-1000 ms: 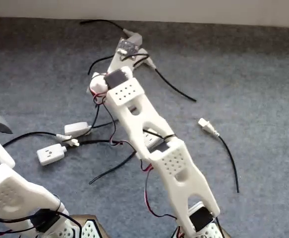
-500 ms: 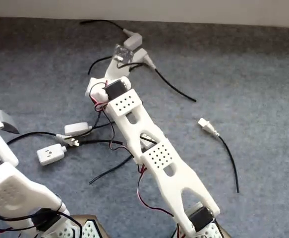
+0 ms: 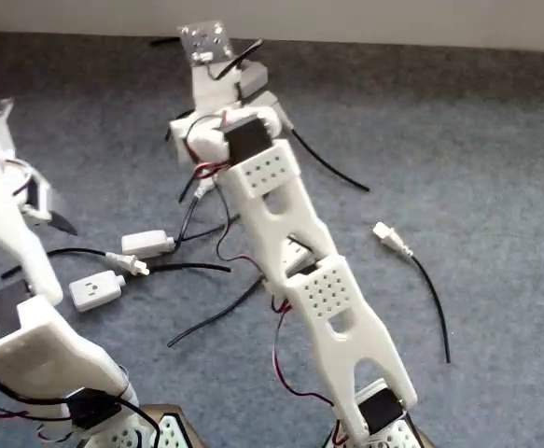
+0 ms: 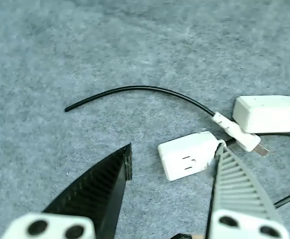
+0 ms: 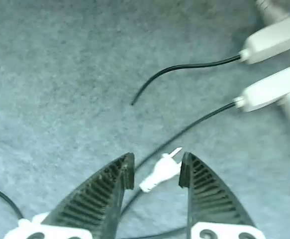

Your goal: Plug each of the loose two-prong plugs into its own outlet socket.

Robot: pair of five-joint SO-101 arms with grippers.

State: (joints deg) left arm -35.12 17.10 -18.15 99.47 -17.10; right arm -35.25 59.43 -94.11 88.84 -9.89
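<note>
Both pairs of jaws stand open: the right jaws straddle a small white two-prong plug [image 5: 159, 172] (lying on grey carpet [image 5: 60, 74]); a white boxy outlet socket [image 4: 189, 160] lies between the left jaws.

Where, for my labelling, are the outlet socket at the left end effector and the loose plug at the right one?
outlet socket [image 4: 187, 159], left wrist view, slotted face.
loose plug [image 5: 159, 172], right wrist view, white body.

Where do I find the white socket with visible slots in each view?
High view: socket, left on the carpet, beside the plug.
Left wrist view: socket framed by the open left gripper.
Right wrist view: other sockets, ahead of the right gripper.
Shared landmark: that plug.
</note>
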